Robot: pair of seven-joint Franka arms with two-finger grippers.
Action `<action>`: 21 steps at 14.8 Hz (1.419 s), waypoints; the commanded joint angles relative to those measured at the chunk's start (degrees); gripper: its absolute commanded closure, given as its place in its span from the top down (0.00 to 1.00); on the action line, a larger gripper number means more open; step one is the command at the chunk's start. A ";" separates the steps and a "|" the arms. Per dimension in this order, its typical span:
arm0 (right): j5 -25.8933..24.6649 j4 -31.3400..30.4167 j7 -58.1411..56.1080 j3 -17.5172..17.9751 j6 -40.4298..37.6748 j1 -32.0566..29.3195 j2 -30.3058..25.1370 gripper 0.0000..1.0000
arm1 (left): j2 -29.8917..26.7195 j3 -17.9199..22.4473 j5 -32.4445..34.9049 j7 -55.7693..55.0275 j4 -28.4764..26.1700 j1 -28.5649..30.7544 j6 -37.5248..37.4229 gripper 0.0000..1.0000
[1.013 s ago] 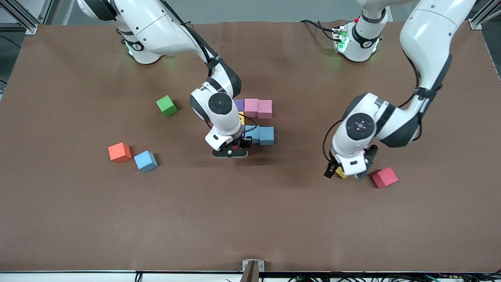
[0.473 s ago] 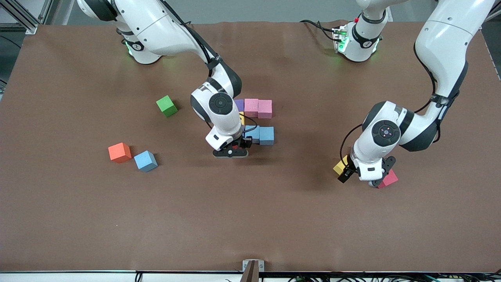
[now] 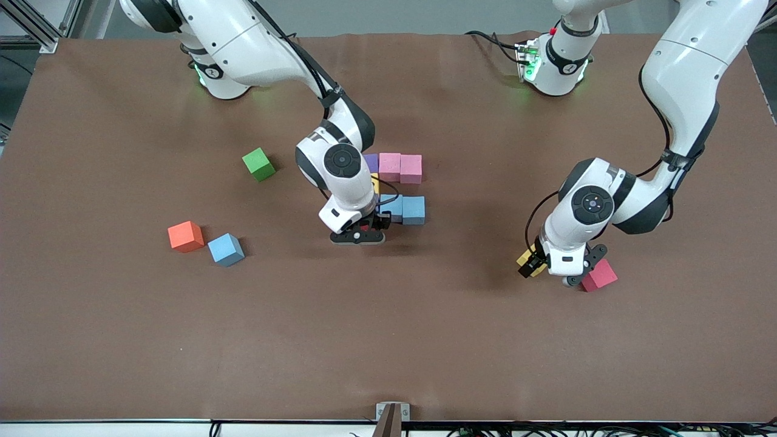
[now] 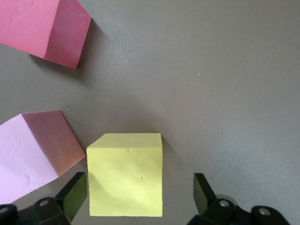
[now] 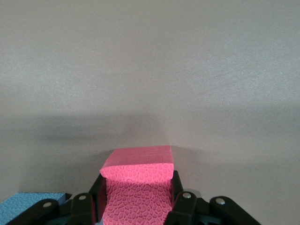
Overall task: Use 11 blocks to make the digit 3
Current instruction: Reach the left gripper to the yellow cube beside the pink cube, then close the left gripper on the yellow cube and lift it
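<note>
Between the spread jaws of the left gripper (image 4: 140,199) sits a yellow block (image 4: 125,174) on the brown surface (image 3: 425,340), toward the left arm's end; neither finger touches it. A red block (image 3: 599,274) lies just beside it. The right gripper (image 5: 136,204) is clenched on another red block (image 5: 137,185), low over the surface just beside the light blue blocks (image 3: 413,210) of the cluster at mid-table.
</note>
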 commanded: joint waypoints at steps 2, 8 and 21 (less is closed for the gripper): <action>0.98 -0.36 0.16 -0.28 0.00 0.68 0.12 0.04 | -1.58 -0.51 1.09 0.39 -1.54 1.47 0.70 1.00; 0.98 -0.18 0.68 -0.28 -1.32 1.03 0.04 0.04 | -1.15 -0.51 1.09 2.32 -2.24 2.08 0.70 1.00; 0.89 0.08 0.51 -0.28 -1.23 0.76 0.65 0.15 | 1.49 -0.51 1.53 4.35 -1.27 2.09 1.31 0.73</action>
